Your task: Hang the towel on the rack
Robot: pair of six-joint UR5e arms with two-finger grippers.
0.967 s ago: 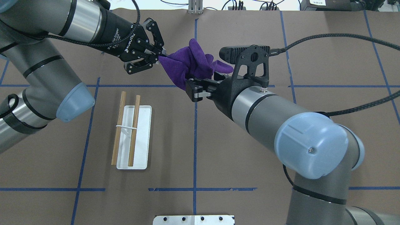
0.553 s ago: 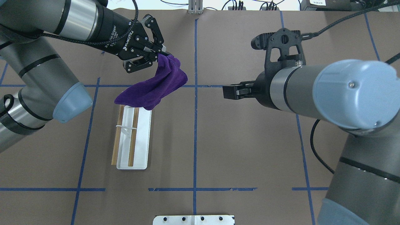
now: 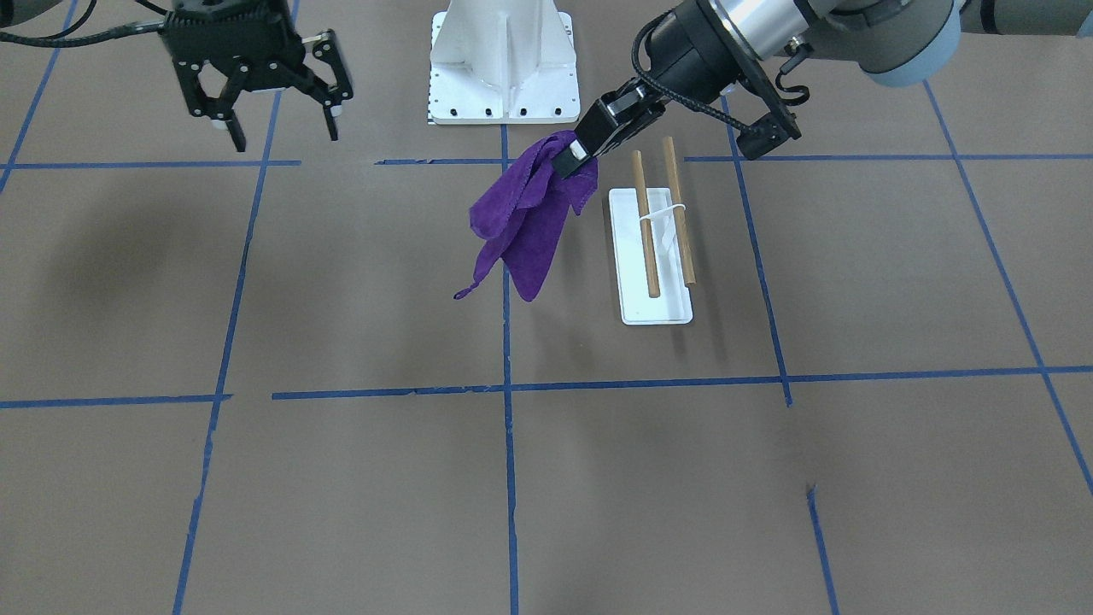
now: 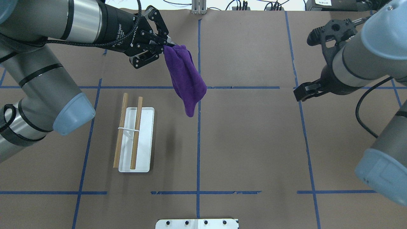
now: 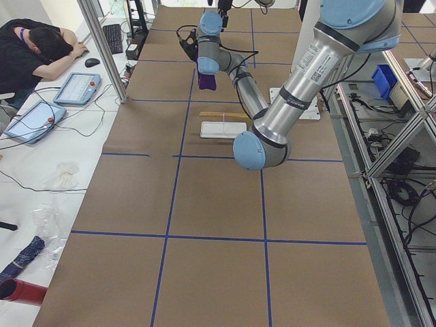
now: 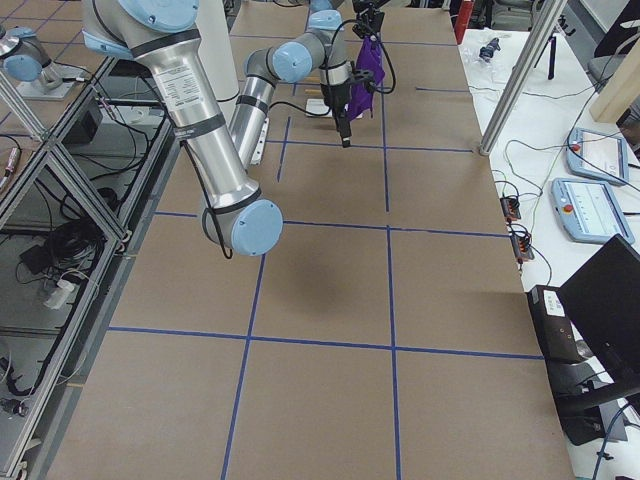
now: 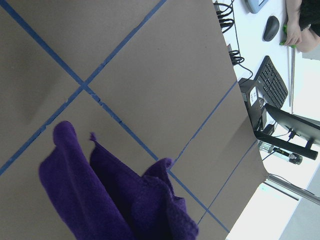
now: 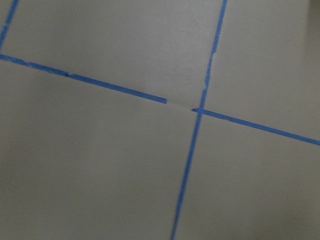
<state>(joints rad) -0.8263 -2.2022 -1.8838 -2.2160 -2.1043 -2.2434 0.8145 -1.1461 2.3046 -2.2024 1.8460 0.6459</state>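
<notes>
Clamping purple towel (image 4: 186, 79): left pincer (image 4: 166, 46); right pincer (image 3: 284, 137) spread; brown, maybe paper, blue-taped table (image 4: 254, 143).

Left claw (image 4: 166, 47) was pinched closed on the towel (image 4: 186, 79), arm extended; right claw (image 3: 282, 132) hung spread, apparently pointing downward.

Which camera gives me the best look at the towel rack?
The overhead exterior view: the rack stands unobstructed, both dowels and white base whole. The front-facing view also shows it, smaller. The side views show it tiny and far at best; the wrist views miss it.
</notes>
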